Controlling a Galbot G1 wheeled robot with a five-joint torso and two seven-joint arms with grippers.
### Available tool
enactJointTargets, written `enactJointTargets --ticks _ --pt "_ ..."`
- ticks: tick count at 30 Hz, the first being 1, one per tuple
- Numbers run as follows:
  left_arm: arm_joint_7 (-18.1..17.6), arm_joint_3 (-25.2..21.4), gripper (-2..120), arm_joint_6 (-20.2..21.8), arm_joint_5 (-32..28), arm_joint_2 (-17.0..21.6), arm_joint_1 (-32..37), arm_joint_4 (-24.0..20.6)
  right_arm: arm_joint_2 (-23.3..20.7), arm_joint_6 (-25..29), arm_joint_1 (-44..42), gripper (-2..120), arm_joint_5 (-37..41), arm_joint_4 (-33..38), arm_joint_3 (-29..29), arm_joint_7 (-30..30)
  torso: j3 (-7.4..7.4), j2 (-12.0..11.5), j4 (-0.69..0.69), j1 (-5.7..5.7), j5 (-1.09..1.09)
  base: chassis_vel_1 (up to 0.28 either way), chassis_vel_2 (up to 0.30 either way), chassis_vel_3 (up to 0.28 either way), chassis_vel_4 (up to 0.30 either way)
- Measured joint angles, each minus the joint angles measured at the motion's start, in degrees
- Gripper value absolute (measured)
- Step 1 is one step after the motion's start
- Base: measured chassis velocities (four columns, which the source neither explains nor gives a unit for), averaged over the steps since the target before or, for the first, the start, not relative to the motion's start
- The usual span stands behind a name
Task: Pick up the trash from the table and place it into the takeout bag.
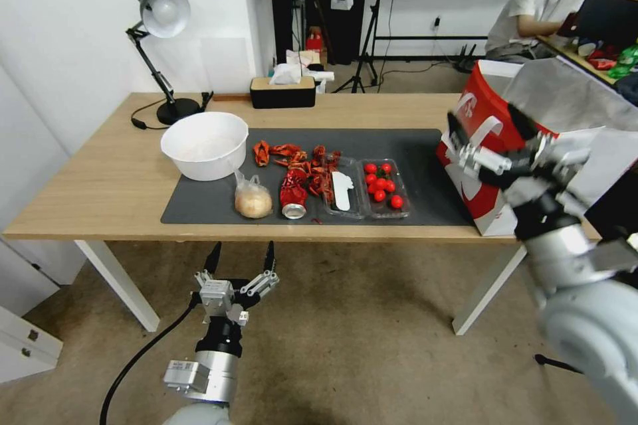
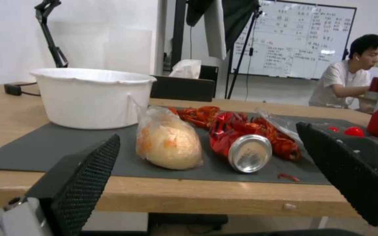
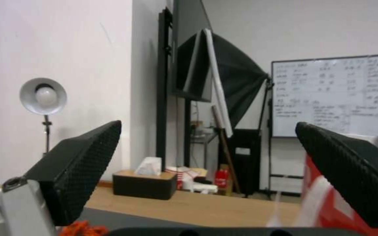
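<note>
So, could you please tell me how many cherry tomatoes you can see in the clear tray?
8 cherry tomatoes, all in the clear tray on the dark mat, between the crayfish shells and the takeout bag; more may be hidden underneath.

left gripper (image 1: pixel 240 257) low, near body, pointing forward, jaws spread wide, nothing between them. right arm raised and extended forward; right gripper (image 1: pixel 490 125) held high, jaws likewise apart and empty, wrist level.
</note>
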Motion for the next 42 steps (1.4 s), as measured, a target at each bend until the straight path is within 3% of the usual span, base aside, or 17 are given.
enactJointTargets --ticks 8,11,20,42 --pt "-0.1 -0.5 100 0.2 -0.8 0.6 -0.5 0.0 5.4 4.2 -7.1 100 -7.9 -2.5 -1.9 1.2 0.0 0.0 0.01 0.0 -0.01 0.0 0.0 0.0 0.0" --pt "-0.2 -0.9 100 0.3 -1.3 1.0 -0.9 0.0 9.3 6.6 -11.1 100 -13.7 -6.5 -2.8 1.9 0.0 0.0 0.01 0.0 0.0 0.0 0.0 0.0 0.0" --pt "-0.2 -0.8 100 0.5 -1.4 1.0 -1.3 0.3 13.4 10.3 -14.5 100 -16.4 -13.1 -4.7 2.7 0.01 0.0 0.01 0.0 0.0 0.0 0.0 0.0 0.0" --pt "-0.4 -0.8 100 1.7 -2.2 2.7 -2.9 1.7 14.8 10.4 -12.7 100 -17.6 -17.7 -6.1 2.6 0.01 0.0 0.01 0.01 0.0 0.0 0.0 0.0 0.0"
